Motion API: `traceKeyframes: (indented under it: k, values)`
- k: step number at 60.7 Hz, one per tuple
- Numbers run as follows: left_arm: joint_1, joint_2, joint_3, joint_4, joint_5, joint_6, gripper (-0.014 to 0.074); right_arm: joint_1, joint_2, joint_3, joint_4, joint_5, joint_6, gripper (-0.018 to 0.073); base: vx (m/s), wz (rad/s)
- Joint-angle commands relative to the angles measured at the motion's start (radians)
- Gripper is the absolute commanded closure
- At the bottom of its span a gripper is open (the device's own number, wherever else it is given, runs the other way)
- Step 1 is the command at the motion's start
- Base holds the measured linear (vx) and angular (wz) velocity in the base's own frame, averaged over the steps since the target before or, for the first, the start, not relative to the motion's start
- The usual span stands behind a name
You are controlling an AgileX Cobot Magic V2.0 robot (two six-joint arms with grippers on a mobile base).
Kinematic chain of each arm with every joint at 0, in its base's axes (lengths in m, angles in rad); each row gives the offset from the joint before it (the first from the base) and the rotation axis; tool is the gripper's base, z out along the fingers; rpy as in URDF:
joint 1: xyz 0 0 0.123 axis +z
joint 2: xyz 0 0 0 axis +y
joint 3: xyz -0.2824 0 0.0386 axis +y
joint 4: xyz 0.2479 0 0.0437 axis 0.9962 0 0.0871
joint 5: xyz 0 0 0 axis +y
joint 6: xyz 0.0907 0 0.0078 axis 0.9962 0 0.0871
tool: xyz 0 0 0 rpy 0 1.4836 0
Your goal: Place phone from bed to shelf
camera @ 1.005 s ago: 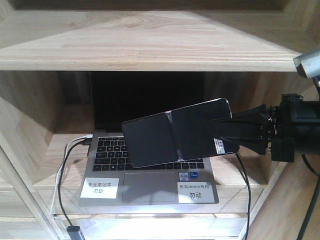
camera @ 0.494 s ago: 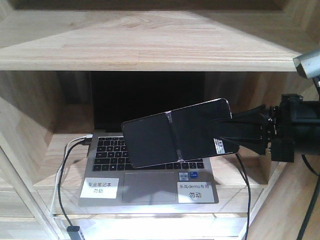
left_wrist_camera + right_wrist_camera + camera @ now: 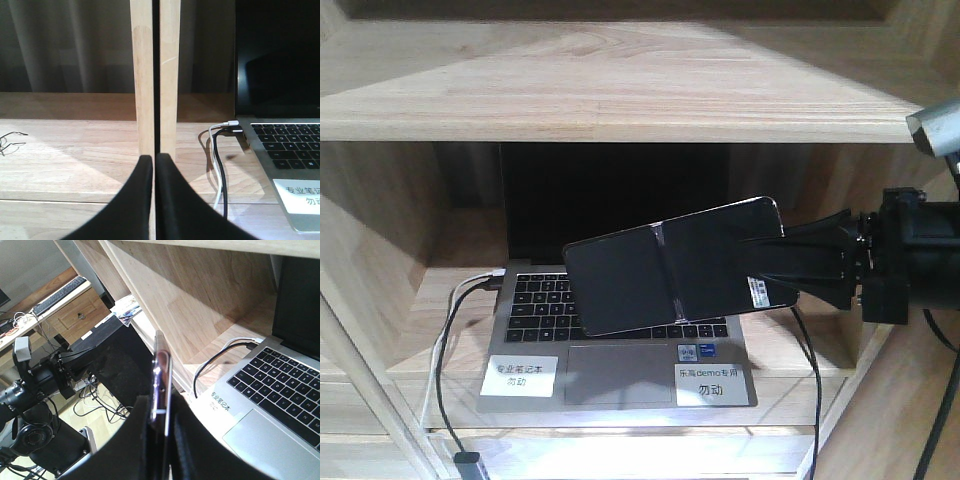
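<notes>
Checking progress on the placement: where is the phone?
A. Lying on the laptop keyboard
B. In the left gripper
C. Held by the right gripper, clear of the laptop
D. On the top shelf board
C: the right gripper clamps the phone at its stickered end, holding it in the air before the laptop.

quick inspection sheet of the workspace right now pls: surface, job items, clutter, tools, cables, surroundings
surface: pale wood shelf; an open laptop fills most of the lower bay
job's things: phone held in the air in front of the laptop, slightly tilted, not yet set down; bed not in view
clutter: two white labels on the laptop's palm rest; thin wire thing, perhaps glasses, in the neighbouring bay
tools: right tool shut on the phone's end; left tool shut, empty
cables: white and black cables plugged into the laptop's left side
surroundings: darker desk with a keyboard; curtain
</notes>
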Motion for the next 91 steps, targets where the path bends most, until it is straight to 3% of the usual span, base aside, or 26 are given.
traceKeyframes:
  k: [1, 18, 40, 52, 71, 91]
  values:
    - [-0.004, -0.006, 0.003, -0.009, -0.074, -0.004, 0.0596, 0.001, -0.020, -0.026, 0.107, 0.071, -0.011, 0.0564, 0.00, 0.00]
    - [-0.004, -0.006, 0.003, -0.009, -0.074, -0.004, 0.0596, 0.001, -0.022, -0.026, 0.179, 0.075, -0.011, 0.0564, 0.00, 0.00]
    - [-0.004, -0.006, 0.003, -0.009, -0.074, -0.004, 0.0596, 0.001, -0.079, -0.065, 0.278, 0.073, -0.089, 0.0564, 0.00, 0.00]
    - [-0.004, -0.006, 0.003, -0.009, -0.074, -0.004, 0.0596, 0.001, -0.080, -0.205, 0.277, 0.048, -0.071, 0.0564, 0.00, 0.00]
    - [-0.004, -0.006, 0.003, -0.009, -0.074, -0.004, 0.0596, 0.001, -0.069, -0.446, 0.232, -0.164, -0.048, 0.0564, 0.00, 0.00]
    - [-0.004, -0.006, 0.003, -0.009, -0.074, -0.004, 0.0596, 0.002, 0.044, -0.697, 0.184, -0.164, 0.069, 0.0564, 0.00, 0.00]
